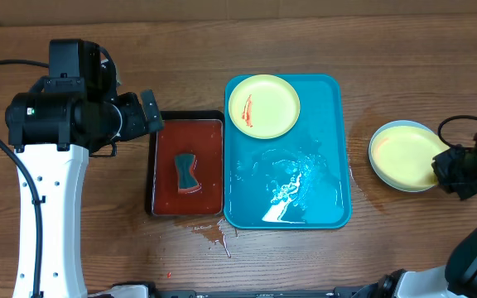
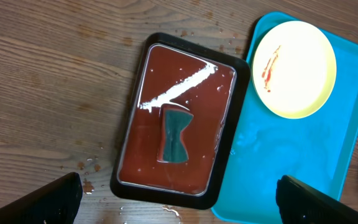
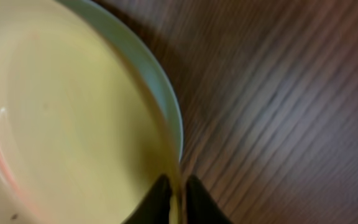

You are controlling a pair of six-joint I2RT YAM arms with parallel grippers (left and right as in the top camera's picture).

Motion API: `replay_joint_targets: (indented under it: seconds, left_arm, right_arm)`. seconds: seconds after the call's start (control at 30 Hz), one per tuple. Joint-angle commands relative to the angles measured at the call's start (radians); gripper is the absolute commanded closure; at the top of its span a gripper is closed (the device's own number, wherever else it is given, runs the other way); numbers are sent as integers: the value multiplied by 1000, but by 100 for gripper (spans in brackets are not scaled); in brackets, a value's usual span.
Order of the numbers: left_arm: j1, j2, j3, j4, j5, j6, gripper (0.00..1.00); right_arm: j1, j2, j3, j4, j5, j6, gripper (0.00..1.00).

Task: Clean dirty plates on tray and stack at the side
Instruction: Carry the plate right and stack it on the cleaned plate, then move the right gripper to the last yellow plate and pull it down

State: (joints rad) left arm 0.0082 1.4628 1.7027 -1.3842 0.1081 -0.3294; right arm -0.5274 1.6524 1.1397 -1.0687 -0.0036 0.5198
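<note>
A yellow-rimmed plate (image 1: 263,105) (image 2: 294,60) with a red-orange smear lies at the far left corner of the wet turquoise tray (image 1: 321,182) (image 2: 291,162). To the right of the tray, on the table, a yellow plate (image 1: 404,155) (image 3: 61,112) rests on a light-blue-rimmed plate (image 1: 396,124) (image 3: 160,93). My right gripper (image 1: 444,163) (image 3: 179,190) is at the right side of this stack, its fingers close on either side of the yellow plate's rim. Over the black tray's left side, my left gripper (image 1: 139,124) (image 2: 179,186) hangs wide open, holding nothing.
A black tray (image 1: 160,165) (image 2: 135,93) of red liquid stands just left of the turquoise tray, with a dark teal sponge (image 1: 188,172) (image 2: 174,134) lying in it. Drops and reddish spills (image 1: 214,236) wet the wood in front of it.
</note>
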Motion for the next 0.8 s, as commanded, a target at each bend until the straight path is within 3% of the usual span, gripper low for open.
replay_joint_targets:
  seconds: [0.0, 0.17, 0.33, 0.47, 0.77]
  left_arm:
    - [0, 6, 15, 0, -8, 23, 0]
    - [0, 6, 15, 0, -8, 23, 0]
    - [0, 6, 15, 0, -8, 23, 0]
    - [0, 6, 15, 0, -8, 23, 0]
    - [0, 6, 15, 0, -8, 23, 0]
  right_arm:
    - [1, -16, 31, 6, -93, -74, 63]
    - [76, -66, 120, -38, -255, -207, 50]
    - [270, -154, 199, -46, -336, -309, 50]
    - [482, -188, 205, 57, -338, -320, 51]
    - [830, -49, 202, 338, 4, -319, 51]
